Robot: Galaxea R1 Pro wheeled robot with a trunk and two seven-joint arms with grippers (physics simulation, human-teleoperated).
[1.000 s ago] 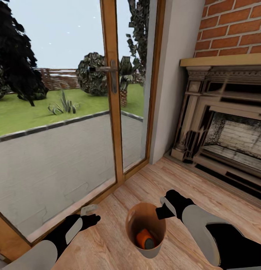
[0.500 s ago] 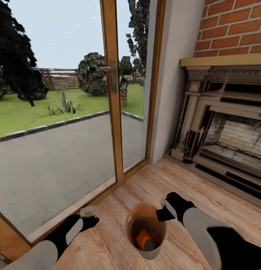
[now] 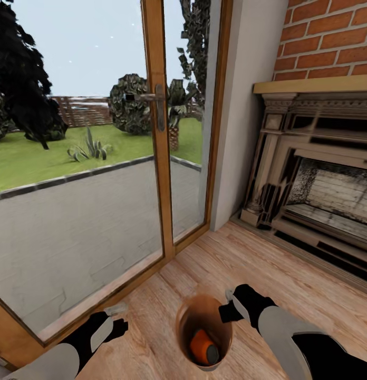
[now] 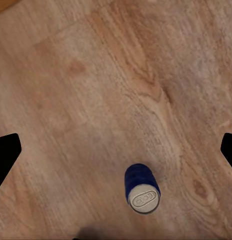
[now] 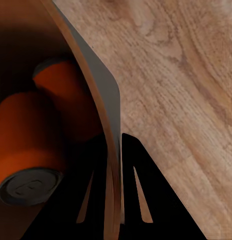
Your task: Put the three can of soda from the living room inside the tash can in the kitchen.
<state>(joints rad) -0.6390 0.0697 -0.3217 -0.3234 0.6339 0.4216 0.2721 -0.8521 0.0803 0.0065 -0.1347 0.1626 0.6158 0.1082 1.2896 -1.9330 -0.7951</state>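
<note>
Seen from the head: a light wood floor (image 3: 241,264) beside a tall glass door with a wooden frame (image 3: 157,137), lawn and shrubs outside, and a red-brick fireplace (image 3: 320,174) to the right.

Low in the middle, standing on the floor, a small round trash can (image 3: 204,330), copper-brown inside. Lying at its bottom, an orange soda can (image 3: 203,347).

Right tool (image 3: 229,309) clamped on the trash can's rim, on the bin's right side, the arm reaching in from the lower right. In the right wrist view, one dark finger (image 5: 93,197) inside the wall and the other outside, the thin rim (image 5: 103,107) pinched between them. Inside the bin there, two orange soda cans (image 5: 26,150) lying side by side and touching, one with its grey end facing the camera.

Left tool (image 3: 116,319) low at the left, hovering over the floor near the door sill, holding nothing. In the left wrist view, its two dark fingertips (image 4: 6,157) spread wide at the picture's opposite edges. Between them and below, a dark blue soda can (image 4: 141,188) standing upright on the wood floor, its pale silvery top facing the camera, touching neither finger.
</note>
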